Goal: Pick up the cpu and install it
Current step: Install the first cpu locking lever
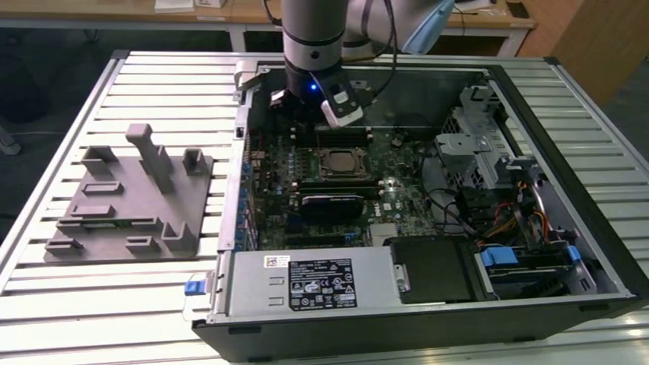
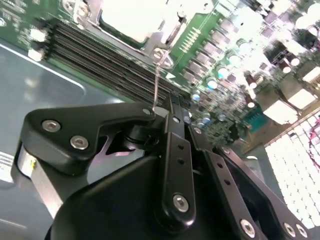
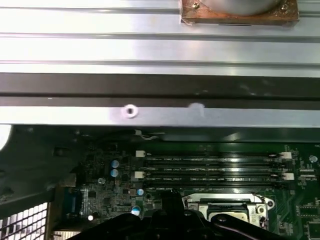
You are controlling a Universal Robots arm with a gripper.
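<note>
my fingers (image 1: 343, 114), shut on nothing, hang inside the open black computer case (image 1: 568, 99), the small silvery-grey square cpu (image 1: 336, 160) lying in its socket just below, toward the case's front.

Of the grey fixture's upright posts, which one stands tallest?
The slim post near the middle of the grey fixture, toward its far edge in the exterior view. It rises well above the shorter, blockier stubs around it.

A ribbed metal table (image 1: 91, 304) filled most of the exterior view, its pale slats catching bright overhead light. Beyond its far edge stood wooden desks (image 1: 243, 11) with white legs over a dark floor (image 1: 51, 46). At the exterior view's right, a wooden cabinet (image 1: 598, 38) rose beside the table.
</note>
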